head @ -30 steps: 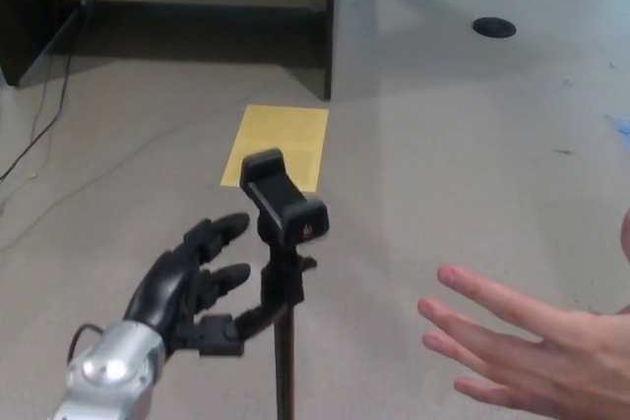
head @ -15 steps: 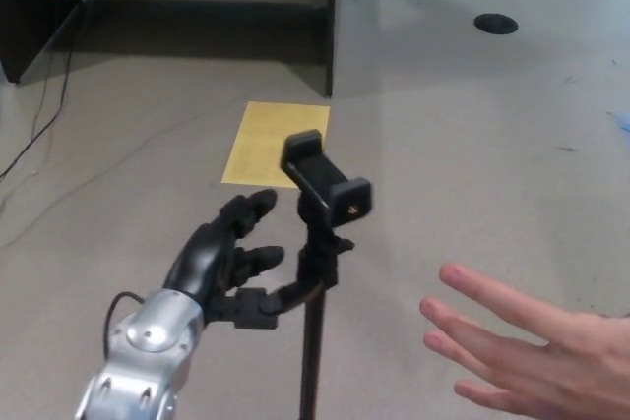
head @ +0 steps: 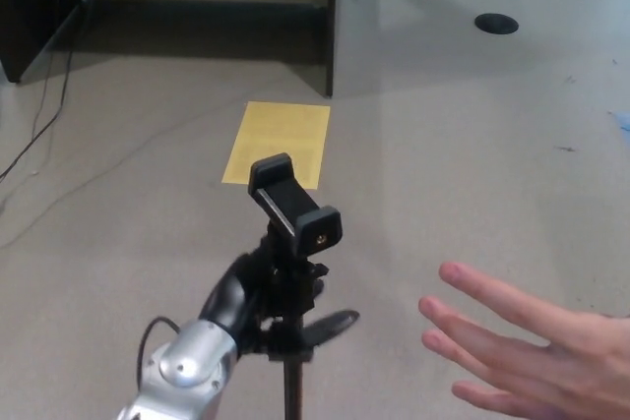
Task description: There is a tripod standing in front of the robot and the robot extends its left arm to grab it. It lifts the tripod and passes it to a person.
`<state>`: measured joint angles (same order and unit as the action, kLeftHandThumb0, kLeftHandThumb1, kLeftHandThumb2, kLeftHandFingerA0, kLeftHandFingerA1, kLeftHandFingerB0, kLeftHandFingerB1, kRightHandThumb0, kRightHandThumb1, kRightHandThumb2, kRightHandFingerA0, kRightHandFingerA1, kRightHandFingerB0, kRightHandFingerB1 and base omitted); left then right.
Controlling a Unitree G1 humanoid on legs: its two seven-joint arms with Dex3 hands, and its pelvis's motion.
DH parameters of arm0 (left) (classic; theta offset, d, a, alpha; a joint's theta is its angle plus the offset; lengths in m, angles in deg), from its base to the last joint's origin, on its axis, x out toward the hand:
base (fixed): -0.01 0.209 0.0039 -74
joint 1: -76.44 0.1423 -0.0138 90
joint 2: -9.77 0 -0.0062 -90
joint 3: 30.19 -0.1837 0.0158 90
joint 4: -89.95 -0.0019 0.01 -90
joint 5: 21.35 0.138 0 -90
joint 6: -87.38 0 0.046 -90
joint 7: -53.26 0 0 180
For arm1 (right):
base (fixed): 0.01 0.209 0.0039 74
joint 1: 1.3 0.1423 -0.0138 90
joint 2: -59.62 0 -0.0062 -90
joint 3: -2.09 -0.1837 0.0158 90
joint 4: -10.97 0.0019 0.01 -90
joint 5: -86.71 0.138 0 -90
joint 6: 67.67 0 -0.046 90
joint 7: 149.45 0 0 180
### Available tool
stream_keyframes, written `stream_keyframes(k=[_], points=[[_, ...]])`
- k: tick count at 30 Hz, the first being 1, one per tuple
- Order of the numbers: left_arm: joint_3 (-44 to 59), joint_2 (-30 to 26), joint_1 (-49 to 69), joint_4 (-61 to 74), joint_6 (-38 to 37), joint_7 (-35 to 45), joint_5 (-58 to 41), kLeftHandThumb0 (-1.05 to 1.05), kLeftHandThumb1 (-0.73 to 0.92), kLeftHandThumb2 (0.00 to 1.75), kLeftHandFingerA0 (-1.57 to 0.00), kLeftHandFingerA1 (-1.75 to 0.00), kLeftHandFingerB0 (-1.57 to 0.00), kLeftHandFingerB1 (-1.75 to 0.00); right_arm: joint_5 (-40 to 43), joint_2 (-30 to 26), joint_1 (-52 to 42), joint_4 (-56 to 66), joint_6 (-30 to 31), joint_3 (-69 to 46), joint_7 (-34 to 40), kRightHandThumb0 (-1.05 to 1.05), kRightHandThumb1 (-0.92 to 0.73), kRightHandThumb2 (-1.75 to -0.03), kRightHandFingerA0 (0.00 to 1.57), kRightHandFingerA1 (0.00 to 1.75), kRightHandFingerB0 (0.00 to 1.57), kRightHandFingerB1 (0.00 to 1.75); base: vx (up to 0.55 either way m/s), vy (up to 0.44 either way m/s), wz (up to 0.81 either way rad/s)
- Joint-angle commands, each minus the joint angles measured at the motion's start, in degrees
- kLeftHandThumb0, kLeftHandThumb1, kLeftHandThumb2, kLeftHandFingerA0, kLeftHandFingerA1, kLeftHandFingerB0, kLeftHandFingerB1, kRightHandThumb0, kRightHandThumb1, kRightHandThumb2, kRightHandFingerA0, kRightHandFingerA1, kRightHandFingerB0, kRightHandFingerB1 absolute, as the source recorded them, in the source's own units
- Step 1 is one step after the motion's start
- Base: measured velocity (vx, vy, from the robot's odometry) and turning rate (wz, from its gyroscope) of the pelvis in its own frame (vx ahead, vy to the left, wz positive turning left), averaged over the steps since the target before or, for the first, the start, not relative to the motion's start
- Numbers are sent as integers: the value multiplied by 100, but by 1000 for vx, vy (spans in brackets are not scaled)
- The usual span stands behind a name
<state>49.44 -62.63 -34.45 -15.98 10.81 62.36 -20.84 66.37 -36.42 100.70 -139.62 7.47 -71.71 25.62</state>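
Observation:
A black tripod (head: 293, 211) stands low in the middle of the head view. Its phone clamp is on top and its pole (head: 291, 390) runs down out of the picture. My left hand (head: 254, 294) comes up from the bottom left on a silver wrist. Its black fingers are wrapped around the stem just under the clamp. My thumb sticks out to the right past the stem. A person's open hand (head: 522, 346) reaches in from the bottom right, palm up, a short gap from the tripod. My right hand does not show.
A yellow sheet (head: 279, 143) lies on the grey floor beyond the tripod. A dark partition edge (head: 331, 27) stands behind it. Cables (head: 49, 95) trail along the left. A round floor socket (head: 495, 23) is at the far right.
My left hand moved right and closed around the tripod's stem. The clamp head swung back to the left, and my thumb now points right. The person's hand stayed put.

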Motion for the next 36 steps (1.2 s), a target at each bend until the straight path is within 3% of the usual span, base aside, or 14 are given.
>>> stream_keyframes(k=[1, 5, 6, 8, 9, 10, 14, 15, 17, 26, 27, 32, 35, 36], points=[[-32, 66, 238, 29, 168, -96, 77, -31, 25, 83, -2, -47, 0, -48, -3, -109, -56, 32, 24, -52, -37, -38, -68, -60, 65, 47, 46, 36, 0, 0, 0], [-31, 111, 387, -17, 68, -45, 51, -31, 25, 83, -2, -48, 0, -48, 21, -110, -76, -15, -62, -87, -48, -37, -69, -61, 65, 45, 46, 37, 0, 0, 0], [-26, 119, 398, -24, 64, -36, 43, -57, 39, 69, -18, -43, -6, -22, 17, -111, -71, -23, -65, -89, -51, -38, -70, -61, 64, 43, 46, 36, 0, 0, 0], [12, 164, 438, -58, 86, -23, -14, -30, 26, 84, -3, -48, 0, -49, 19, -113, -58, -58, -98, -98, -69, -37, -70, -61, 64, 43, 46, 36, 0, 0, 0], [6, 170, 416, -96, 98, -30, 9, -54, 38, 68, -18, -44, -5, -21, 24, -110, -40, -83, -116, -107, -71, -37, -70, -61, 63, 43, 46, 37, 0, 0, 0], [-19, 161, 418, -151, 102, -50, 60, -30, 26, 84, -2, -47, 0, -49, -28, -123, -37, -78, -125, -72, -43, -38, -70, -61, 63, 42, 46, 36, 0, 0, 0], [-88, 128, 400, -377, -37, -87, 178, -30, 26, 84, -3, -47, 0, -49, -4, -107, -70, -26, -162, -83, -60, -38, -69, -61, 63, 44, 47, 37, 0, 0, 0], [-99, 130, 384, -424, -74, -90, 189, -57, 39, 70, -25, -45, -7, -24, -4, -107, -76, -27, -170, -83, -59, -37, -69, -61, 64, 44, 47, 37, 0, 0, 0], [-134, 145, 365, -491, -155, -138, 237, -55, 46, 55, -33, -37, -9, -23, -9, -109, -87, -34, -160, -80, -61, -37, -70, -61, 63, 43, 46, 37, 0, 0, 0], [-168, 328, 129, -853, -433, -173, 246, -53, 47, 71, -45, -49, -12, -35, 26, -87, -73, -35, -33, -136, -135, -37, -70, -60, 64, 42, 45, 35, 0, 0, 0], [-150, 418, 153, -851, -458, -185, 188, -35, 67, 62, -72, -46, -26, -31, -5, -83, -92, 5, 21, -103, -155, -37, -70, -60, 64, 41, 45, 35, 0, 0, 0], [-258, 596, 216, -863, -909, -289, 268, -5, 82, 63, -114, -65, -83, -49, -1, -89, -81, -38, -30, -106, -172, -38, -70, -61, 62, 42, 46, 36, 0, 0, 0], [-179, 759, 264, -808, -1139, -427, 206, 1, 81, 76, -101, -118, -82, -96, -8, -92, -28, -53, 14, -105, -191, -38, -70, -60, 62, 41, 45, 35, 0, 0, 0], [-147, 794, 281, -786, -1195, -456, 190, 1, 81, 76, -101, -118, -82, -96, -25, -100, -19, -37, 37, -95, -186, -38, -70, -60, 62, 41, 45, 35, 0, 0, 0]])
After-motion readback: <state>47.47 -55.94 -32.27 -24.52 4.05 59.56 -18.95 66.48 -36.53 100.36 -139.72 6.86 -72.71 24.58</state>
